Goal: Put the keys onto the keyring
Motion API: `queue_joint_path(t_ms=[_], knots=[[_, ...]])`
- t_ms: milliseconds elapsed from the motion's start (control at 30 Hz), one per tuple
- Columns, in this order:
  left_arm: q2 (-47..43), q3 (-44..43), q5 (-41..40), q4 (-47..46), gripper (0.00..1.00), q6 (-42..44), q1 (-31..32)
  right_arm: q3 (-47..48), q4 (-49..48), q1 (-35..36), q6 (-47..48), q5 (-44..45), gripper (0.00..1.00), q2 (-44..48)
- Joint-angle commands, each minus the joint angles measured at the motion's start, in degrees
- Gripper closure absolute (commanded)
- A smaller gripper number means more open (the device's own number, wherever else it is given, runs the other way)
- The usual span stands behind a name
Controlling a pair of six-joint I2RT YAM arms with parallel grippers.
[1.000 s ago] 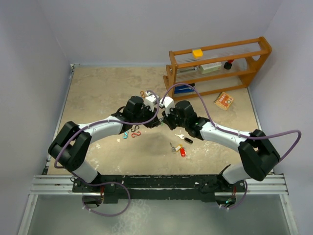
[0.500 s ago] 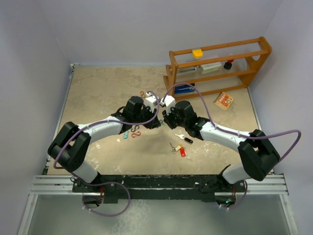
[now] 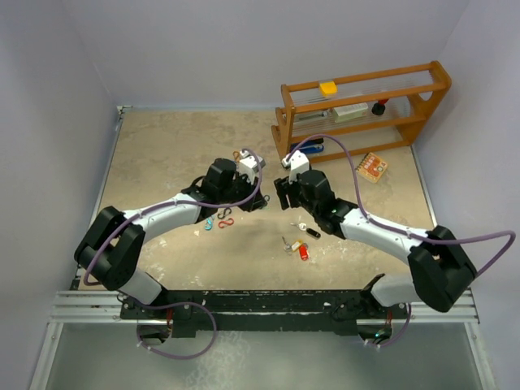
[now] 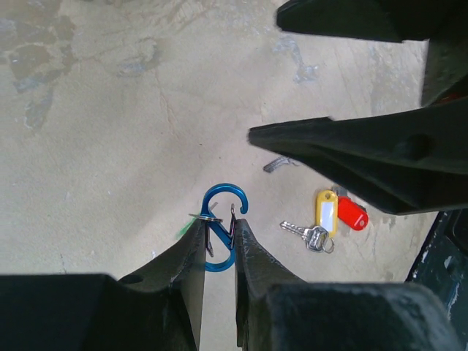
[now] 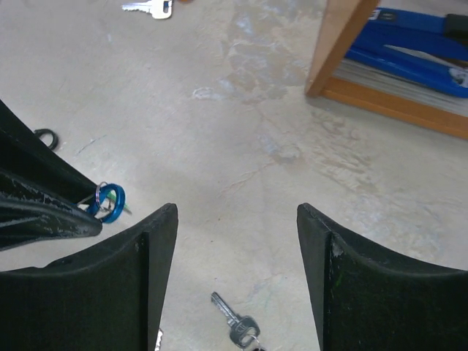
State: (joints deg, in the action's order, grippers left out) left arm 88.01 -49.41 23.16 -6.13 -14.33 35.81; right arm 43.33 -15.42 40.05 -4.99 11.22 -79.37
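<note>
— Over to the left gripper (image 4: 219, 228): clamped tight on a blue clip (image 4: 222, 188), S-shaped, held up off the table (image 4: 88, 146). Spot the thin keyring (image 4: 205, 216)? Hooked on that clip, right at the fingertips.

— Got it. Now across to the right gripper (image 5: 236, 212): jaws spread wide, gripping nothing, hanging just beside the left one and facing it, with the blue clip off to its left in the wrist view.

— And where to find the keys (image 4: 325, 210)?

— Down on the table, well apart from the ring. Yellow tag and red tag side by side, bunched with a silver key. From overhead, closer to the arm bases than either gripper, over toward the right arm. Just past them, a black-tagged key (image 3: 312, 232), lying flat.

— Worth a mention too: a few coloured clips (image 3: 227, 221) scattered beside the left arm, and a wooden rack (image 3: 382, 80) standing at the far right.
</note>
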Motion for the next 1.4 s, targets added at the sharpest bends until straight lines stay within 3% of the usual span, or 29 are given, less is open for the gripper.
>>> queue_joint_path(t_ms=[0, 467, 733, 867, 967, 1133, 1367], knots=[[-1.47, -3.12, -4.39, -2.58, 1.00, -2.11, -0.12, -1.82, -4.25, -0.45, -1.91, 6.95, 0.30, 4.65], [7.87, -16.27, -23.57, 13.75, 1.00, -3.52, -1.22, -3.95, -3.81, -0.68, -2.37, 8.50, 0.26, 7.13], [13.62, -26.08, -29.65, 24.60, 1.00, -3.92, -4.35, -4.48, -4.08, -0.77, -2.32, 7.95, 0.26, 7.24], [16.07, -29.07, -31.14, 27.59, 1.00, -3.88, -4.69, -4.57, -4.10, -0.86, -2.36, 7.43, 0.26, 6.84], [16.53, -29.60, -31.40, 27.95, 0.87, -4.24, -4.70, -4.56, -4.14, -0.90, -2.38, 7.30, 0.26, 6.69], [16.29, -29.52, -32.05, 27.86, 0.79, -4.39, -4.70, -4.57, -4.27, -0.97, -2.21, 6.99, 0.26, 6.17], [13.96, -26.72, -27.59, 23.55, 0.79, -3.99, -4.70, -2.72, -2.11, -1.52, -4.03, 3.05, 0.27, 4.40]])
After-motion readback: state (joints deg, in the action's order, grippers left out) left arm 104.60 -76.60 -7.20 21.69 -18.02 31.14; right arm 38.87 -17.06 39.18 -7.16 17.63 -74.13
